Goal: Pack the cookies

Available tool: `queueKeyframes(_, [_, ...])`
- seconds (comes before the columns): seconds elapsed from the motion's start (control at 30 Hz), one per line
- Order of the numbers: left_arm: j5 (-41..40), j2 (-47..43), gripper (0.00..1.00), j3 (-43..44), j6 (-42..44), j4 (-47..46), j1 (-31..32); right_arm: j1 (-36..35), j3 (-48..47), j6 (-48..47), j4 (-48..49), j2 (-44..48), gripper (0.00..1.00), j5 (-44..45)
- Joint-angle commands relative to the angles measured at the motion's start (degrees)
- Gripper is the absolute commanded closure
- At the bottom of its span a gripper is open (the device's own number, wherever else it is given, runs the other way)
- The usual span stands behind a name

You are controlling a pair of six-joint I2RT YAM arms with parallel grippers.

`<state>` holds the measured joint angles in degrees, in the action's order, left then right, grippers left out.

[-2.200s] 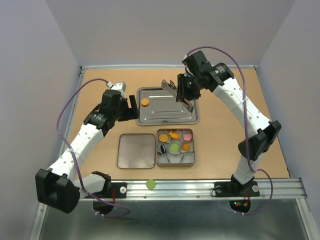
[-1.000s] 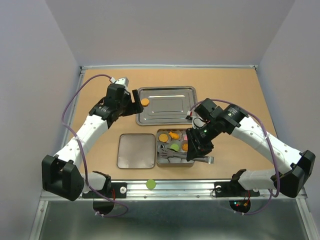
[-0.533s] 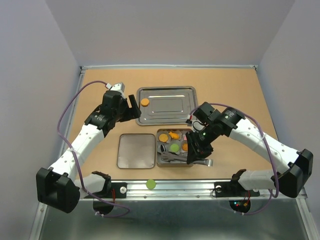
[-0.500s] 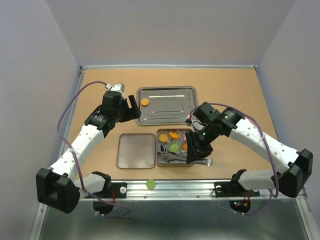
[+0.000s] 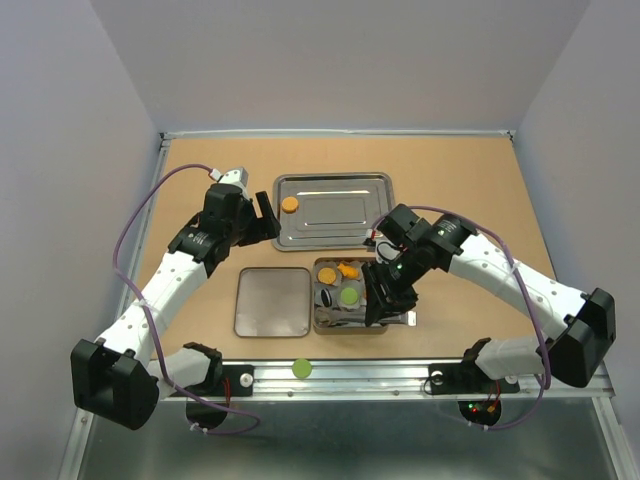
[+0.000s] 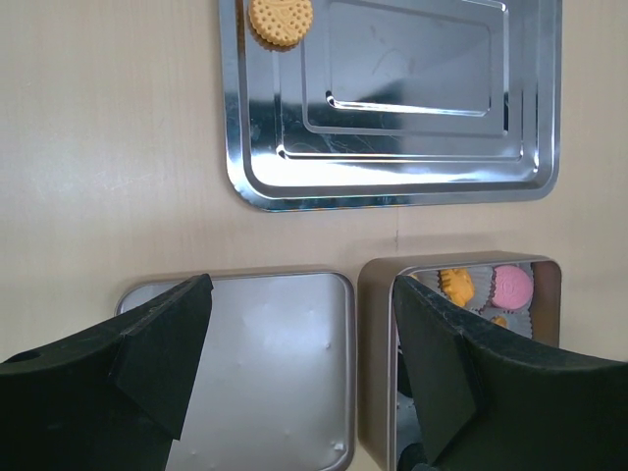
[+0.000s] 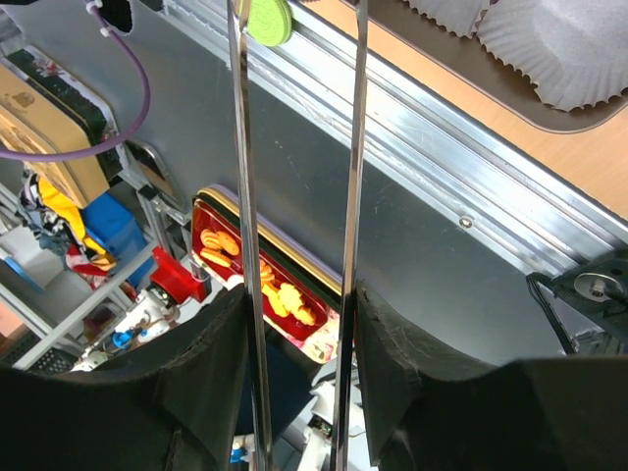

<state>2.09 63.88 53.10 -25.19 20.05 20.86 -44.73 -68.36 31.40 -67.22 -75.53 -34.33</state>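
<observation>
Several cookies lie in paper cups in the open tin (image 5: 318,326): orange ones (image 5: 327,275), a green one (image 5: 349,296) and a black one (image 5: 327,297). The left wrist view also shows a pink cookie (image 6: 512,286) there. One orange cookie (image 5: 289,205) (image 6: 281,20) rests on the steel tray (image 5: 335,236) (image 6: 392,182). A green cookie (image 5: 301,368) (image 7: 269,20) sits on the front rail. My right gripper (image 5: 385,300) (image 7: 299,304) hangs over the tin's right side, partly open around metal tongs (image 7: 348,147). My left gripper (image 5: 265,215) (image 6: 299,368) is open and empty beside the tray.
The tin's lid (image 5: 272,301) (image 6: 255,373) lies flat to the left of the tin. Empty white paper cups (image 7: 559,49) sit at the tin's near end. The metal rail (image 5: 400,375) runs along the table's front edge.
My right gripper has moved from over the steel tray to over the tin, tilting the tongs with it. The left arm has barely moved.
</observation>
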Motion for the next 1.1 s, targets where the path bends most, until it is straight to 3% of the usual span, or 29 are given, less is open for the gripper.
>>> queueKeyframes(0.0, [-0.8,-1.1,0.15,-0.2,0.4,-0.8,-0.3,-0.5,-1.8,0.1,2.1,-0.1,0.5,-0.3])
queueKeyframes(0.3, [-0.8,-0.1,0.15,0.3,1.0,-1.2,-0.2,-0.4,-3.9,-0.1,0.7,-0.6,0.49,0.8])
queueKeyframes(0.73, [2.0,0.5,0.15,2.7,1.7,-1.3,-0.2,-1.0,-14.6,3.1,-5.4,-1.7,0.49,2.1])
queueKeyframes(1.07, [5.1,-2.3,0.15,1.1,1.4,-1.2,-0.2,-9.0,-19.9,8.4,-5.1,-4.1,0.5,8.7])
